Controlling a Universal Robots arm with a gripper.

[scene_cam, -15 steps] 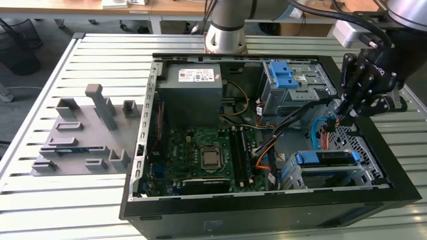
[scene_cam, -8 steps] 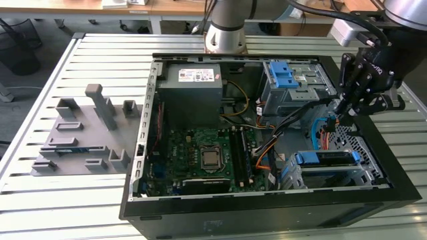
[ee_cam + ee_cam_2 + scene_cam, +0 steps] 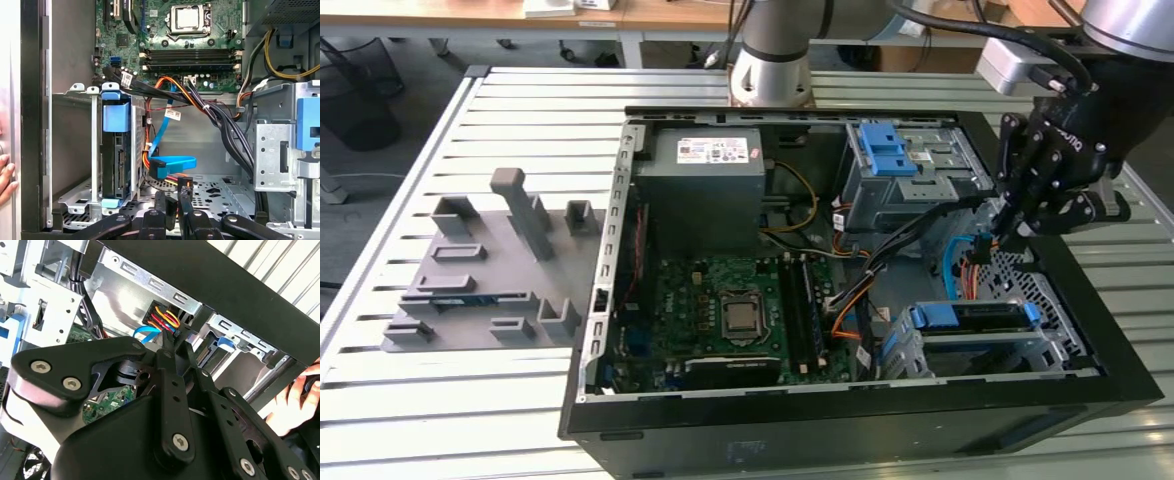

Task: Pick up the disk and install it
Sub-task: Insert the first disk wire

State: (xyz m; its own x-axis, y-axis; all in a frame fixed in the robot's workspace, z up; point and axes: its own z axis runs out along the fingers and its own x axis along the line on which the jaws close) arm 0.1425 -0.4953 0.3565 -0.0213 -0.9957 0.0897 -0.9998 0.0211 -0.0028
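Down at the case (image 3: 854,420) edge, gripper (image 3: 172,201) is part open at the plug (image 3: 185,186), apparently to cable the disk (image 3: 120,165) already seated in its bay (image 3: 80,197).

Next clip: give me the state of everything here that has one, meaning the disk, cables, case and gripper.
disk: seated in the drive cage, ports bare, nothing plugged in.
blue data cable: loose, its plug unconnected.
wired connector: at the gripper's tips, not plugged in.
gripper: inside the case, jaws part open at the wired connector.
computer case: lying flat, side open.
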